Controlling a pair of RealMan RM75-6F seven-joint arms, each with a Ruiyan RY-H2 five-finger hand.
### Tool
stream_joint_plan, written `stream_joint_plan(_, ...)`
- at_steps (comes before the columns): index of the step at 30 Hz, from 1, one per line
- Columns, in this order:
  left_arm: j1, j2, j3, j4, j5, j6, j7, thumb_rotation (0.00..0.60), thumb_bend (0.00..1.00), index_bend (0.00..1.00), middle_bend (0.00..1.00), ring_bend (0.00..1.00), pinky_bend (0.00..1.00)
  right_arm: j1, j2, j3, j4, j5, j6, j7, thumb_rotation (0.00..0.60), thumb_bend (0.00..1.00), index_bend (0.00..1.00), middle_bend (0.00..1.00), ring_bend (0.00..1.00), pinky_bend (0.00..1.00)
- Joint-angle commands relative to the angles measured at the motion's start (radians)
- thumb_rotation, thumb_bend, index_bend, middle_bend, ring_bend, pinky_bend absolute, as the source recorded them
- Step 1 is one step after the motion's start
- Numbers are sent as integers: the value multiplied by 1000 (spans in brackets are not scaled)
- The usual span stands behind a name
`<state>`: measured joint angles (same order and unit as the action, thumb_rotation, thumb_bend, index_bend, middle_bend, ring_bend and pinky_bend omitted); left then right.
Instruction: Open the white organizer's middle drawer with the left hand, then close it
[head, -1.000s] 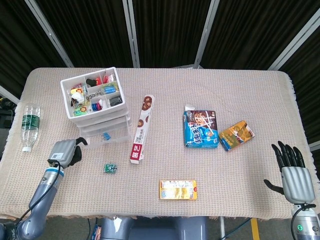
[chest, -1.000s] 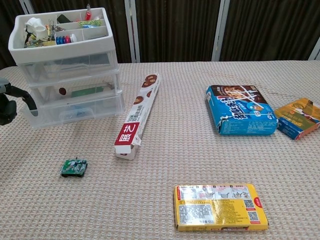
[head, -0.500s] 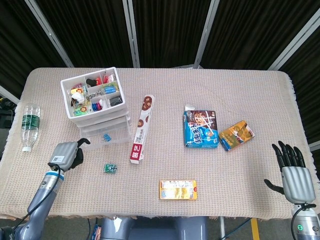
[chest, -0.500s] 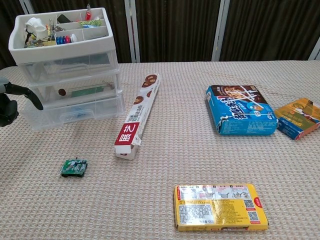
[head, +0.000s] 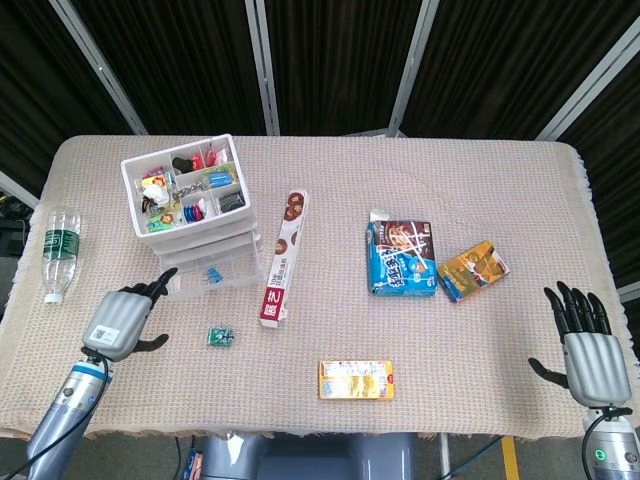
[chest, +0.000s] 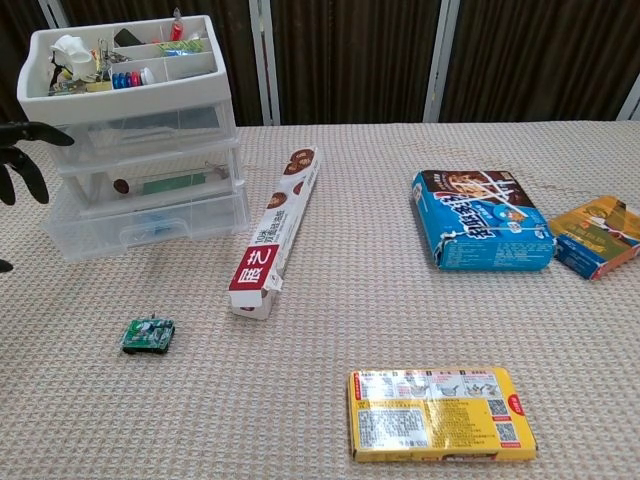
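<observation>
The white organizer (head: 185, 190) stands at the back left of the table, its top tray full of small items. In the chest view its three clear drawers are stacked, the middle drawer (chest: 150, 180) about level with the one above, and the lowest sticking out a little further. My left hand (head: 118, 322) hovers in front of and to the left of the organizer, fingers spread, holding nothing and touching nothing. Only its dark fingertips (chest: 22, 155) show at the chest view's left edge. My right hand (head: 585, 352) stays at the table's front right corner, fingers straight and apart, empty.
A plastic bottle (head: 58, 250) lies at the left edge. A long red-and-white box (head: 284, 258) lies just right of the organizer, and a small green part (head: 220, 336) lies in front of it. A blue snack box (head: 402, 258), an orange box (head: 472, 269) and a yellow box (head: 356, 379) lie further right.
My left hand has risen a little in front of the organizer, and its curled fingers have spread open. The right hand has not moved.
</observation>
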<state>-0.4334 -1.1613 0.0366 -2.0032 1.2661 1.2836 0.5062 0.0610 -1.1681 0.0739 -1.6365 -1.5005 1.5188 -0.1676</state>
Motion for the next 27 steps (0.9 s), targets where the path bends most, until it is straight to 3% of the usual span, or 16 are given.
stream_joint_plan(1,34,29,80,-41,107,9,45,600,142,59,272,285,441,-1,0,0,0,0,1,-1,600,0,62,0,0,0)
stream_joint_plan(3,37,17,97,-33,131,-4,75,600,142,71,305,316,445,-1,0,0,-1,1,1,-1,600,0,62,0,0,0)
stream_joint_plan(5,37,-6,103,-15,133,-18,114,600,143,90,406,398,465,-1,1,0,-1,1,2,-1,600,0,62,0,0,0)
stream_joint_plan(7,35,-35,101,6,122,-33,155,600,147,136,588,539,518,-1,1,1,-1,2,2,0,600,0,62,0,0,0)
stream_joint_plan(10,29,-81,87,39,86,-55,200,600,165,208,773,696,605,-1,2,0,-1,3,-1,1,600,0,62,0,0,0)
stream_joint_plan(13,19,-131,60,80,40,-74,228,600,191,240,893,799,677,-1,3,0,-1,3,-1,2,600,0,62,0,0,0)
stream_joint_plan(17,4,-182,26,126,-11,-92,253,600,197,249,945,842,708,-1,4,1,-2,4,-2,4,600,0,64,0,0,0)
stream_joint_plan(27,-70,-308,-56,200,-225,-182,341,600,211,269,960,851,715,0,4,1,0,2,-1,8,600,0,64,0,0,0)
